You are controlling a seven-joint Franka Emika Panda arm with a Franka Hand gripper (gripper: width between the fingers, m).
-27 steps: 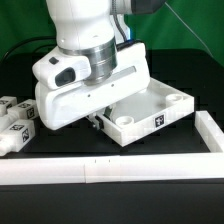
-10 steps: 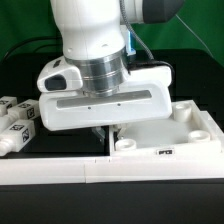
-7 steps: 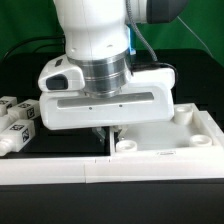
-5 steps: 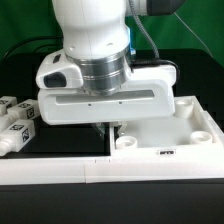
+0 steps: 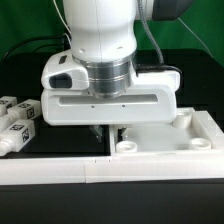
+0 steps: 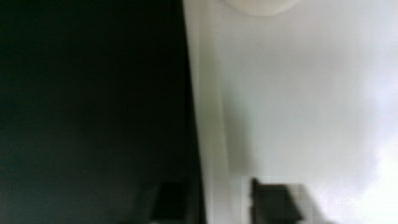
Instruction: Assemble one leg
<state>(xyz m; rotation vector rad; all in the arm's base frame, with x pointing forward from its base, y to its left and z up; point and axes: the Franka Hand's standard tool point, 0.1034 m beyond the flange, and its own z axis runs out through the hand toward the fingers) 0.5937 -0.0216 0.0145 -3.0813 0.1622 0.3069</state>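
Observation:
Several small white legs with black-and-white tags lie at the exterior view's left; the nearest ones are a leg (image 5: 20,112) and another leg (image 5: 10,137). None is held. The wide white panel (image 5: 165,135) with round corner sockets lies flat in the corner of the white rails. My gripper (image 5: 112,131) points straight down over the panel's edge nearest the legs. In the wrist view my gripper (image 6: 224,200) straddles the panel's (image 6: 302,100) raised side wall, with one dark finger (image 6: 175,202) outside it and the other inside. It appears open around that wall.
A long white rail (image 5: 60,170) runs along the table's front and another rail (image 5: 208,122) stands at the exterior view's right. The panel rests against both. The table is black. The large white hand hides the panel's back left part.
The panel went from skewed to squared against the rails. In the last second my hand has moved slightly toward the exterior view's right and the panel has dropped into place between the rails. The legs have not moved.

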